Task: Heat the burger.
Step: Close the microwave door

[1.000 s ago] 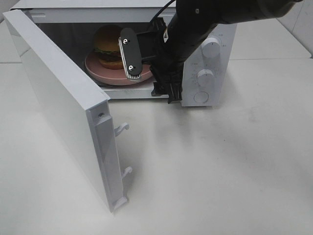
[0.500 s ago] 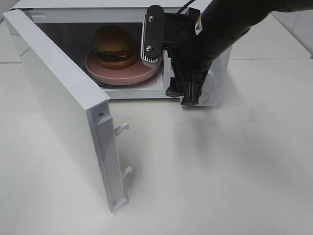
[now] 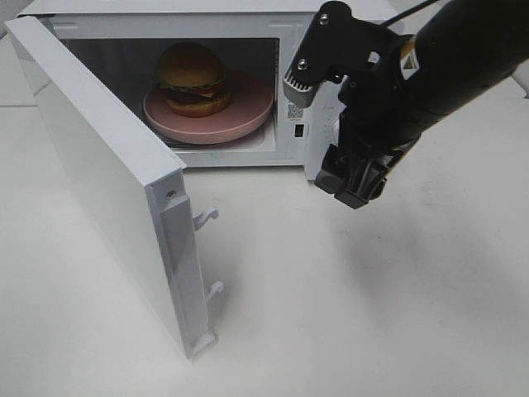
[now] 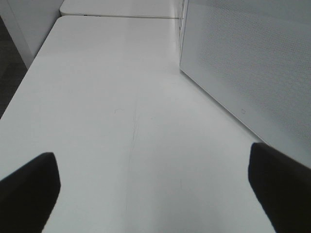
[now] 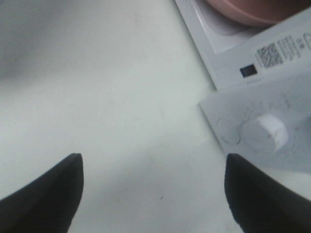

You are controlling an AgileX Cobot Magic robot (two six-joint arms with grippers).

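The burger [image 3: 193, 78], with its golden-brown bun, lettuce and dark patty, sits on a pink plate [image 3: 240, 116] inside the open white microwave [image 3: 289, 141]. My right gripper [image 3: 335, 116] is open and empty. It hangs outside the cavity, in front of the control panel and to the right of the burger. In the right wrist view the gripper [image 5: 150, 194] looks down at the table, with the plate's rim [image 5: 248, 12] and a white knob [image 5: 265, 131] ahead of it. My left gripper [image 4: 155, 189] is open and empty over bare table.
The microwave door [image 3: 107, 165] swings wide open towards the front left, its latch hooks [image 3: 207, 219] sticking out. A white perforated microwave wall [image 4: 243, 58] shows beside the left gripper. The white table [image 3: 372, 314] spreads in front and to the right.
My right gripper has drawn back out of the microwave opening and moved right, from in front of the plate to in front of the control panel. The burger and plate stay put.
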